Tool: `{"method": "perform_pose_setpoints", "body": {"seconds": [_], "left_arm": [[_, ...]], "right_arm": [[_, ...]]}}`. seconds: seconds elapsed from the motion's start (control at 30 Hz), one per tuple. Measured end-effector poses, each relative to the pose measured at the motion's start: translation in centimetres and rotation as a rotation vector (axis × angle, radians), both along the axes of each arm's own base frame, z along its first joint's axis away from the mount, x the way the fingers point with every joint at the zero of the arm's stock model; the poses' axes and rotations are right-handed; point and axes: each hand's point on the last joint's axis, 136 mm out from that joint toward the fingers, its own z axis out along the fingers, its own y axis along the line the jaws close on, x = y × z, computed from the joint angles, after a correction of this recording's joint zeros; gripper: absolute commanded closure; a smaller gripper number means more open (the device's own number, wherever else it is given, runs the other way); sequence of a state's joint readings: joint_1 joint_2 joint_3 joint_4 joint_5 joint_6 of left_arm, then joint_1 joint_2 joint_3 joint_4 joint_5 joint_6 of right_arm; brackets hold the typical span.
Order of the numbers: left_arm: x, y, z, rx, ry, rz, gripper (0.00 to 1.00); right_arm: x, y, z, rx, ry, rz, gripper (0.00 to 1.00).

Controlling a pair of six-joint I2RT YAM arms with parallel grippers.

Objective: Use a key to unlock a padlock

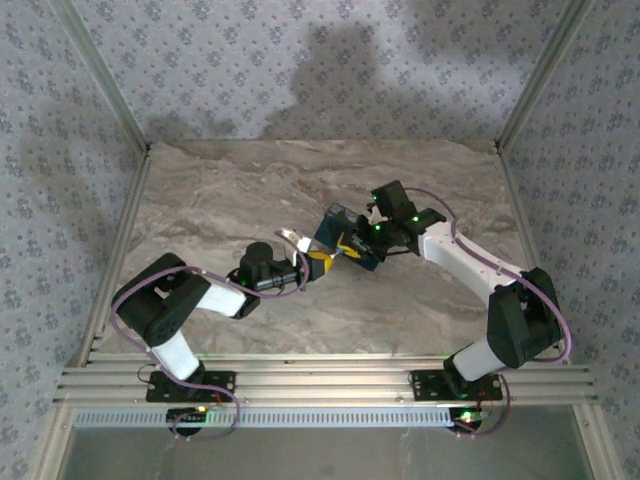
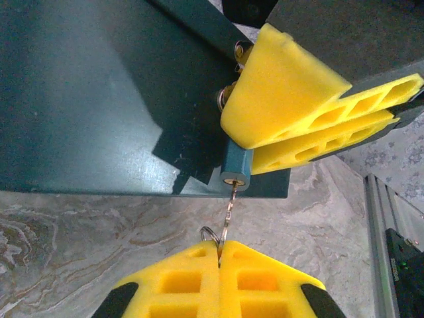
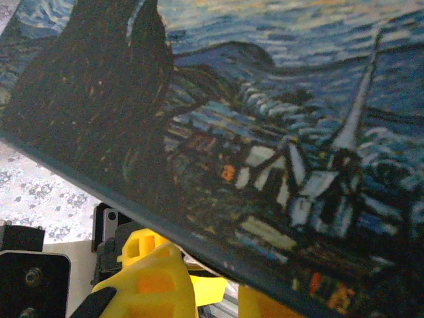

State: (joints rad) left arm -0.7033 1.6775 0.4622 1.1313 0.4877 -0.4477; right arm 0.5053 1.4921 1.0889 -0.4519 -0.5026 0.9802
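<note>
Arms converge over marbled tabletop; left tool pinches thin metal key, shaft pointing straight into small blue padlock; right tool grip unclear.

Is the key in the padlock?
In, at least the tip: the key, pinched by the left end effector, enters the padlock keyhole. Depth: cannot tell.

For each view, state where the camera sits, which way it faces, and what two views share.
Top external: above and behind the bases, facing down on the table; both arms, left gripper, right gripper.
Left wrist: faces along its own fingers, pinching the key at the padlock.
Right wrist: faces the printed box past its own fingers.
Shared: top and left wrist show the right gripper.
</note>
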Motion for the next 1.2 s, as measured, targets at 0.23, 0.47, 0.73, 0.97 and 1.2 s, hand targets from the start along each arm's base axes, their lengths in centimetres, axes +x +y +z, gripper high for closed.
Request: {"method": "perform_pose_setpoints", "body": {"seconds": [0.23,0.47,0.73,0.97,1.2], "left_arm": [[0.0,-0.1,0.0,-0.003,0.006,0.009,1.0],[0.1,-0.2,-0.3,-0.001,0.015,0.009,1.0],[0.2,-0.3,-0.4,0.005,0.026,0.01,1.0],[0.3,-0.5,-0.7,0.022,0.043,0.011,1.0],[0.4,-0.9,-1.1,0.044,0.066,0.008,1.0]], "right_arm": [[0.0,-0.2,-0.4,0.008,0.011,-0.007,1.0],[0.1,-0.1,-0.4,0.014,0.016,-0.018,1.0],[0.2,0.1,-0.3,0.015,0.007,-0.022,1.0],[0.3,-0.1,-0.4,-0.003,-0.001,-0.031,1.0],[0.2,-0.4,-0.9,-0.032,0.0,-0.037,1.0]]}}
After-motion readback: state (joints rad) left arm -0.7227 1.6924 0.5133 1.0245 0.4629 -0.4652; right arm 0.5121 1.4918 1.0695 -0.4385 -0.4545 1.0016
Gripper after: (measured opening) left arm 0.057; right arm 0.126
